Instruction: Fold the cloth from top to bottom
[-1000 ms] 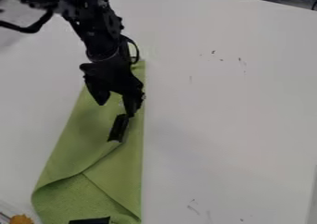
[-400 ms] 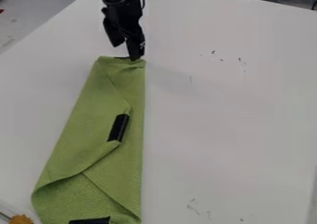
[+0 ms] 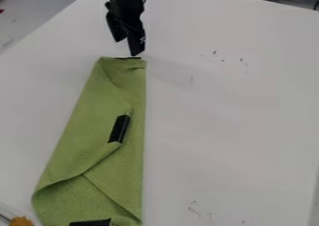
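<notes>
We see the open hand (image 3: 127, 46) has drawn back from over the cloth (image 3: 87, 131) to just beyond its far edge; the cloth lies unmoved, left on the table (image 3: 224, 122), so 1 far-edge grasp (we judge) must start the fold

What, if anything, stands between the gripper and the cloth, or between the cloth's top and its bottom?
Nothing visible stands between the gripper and the cloth. From top to bottom, a black strip lies around its middle; it looks flat, so probably no obstacle.
</notes>
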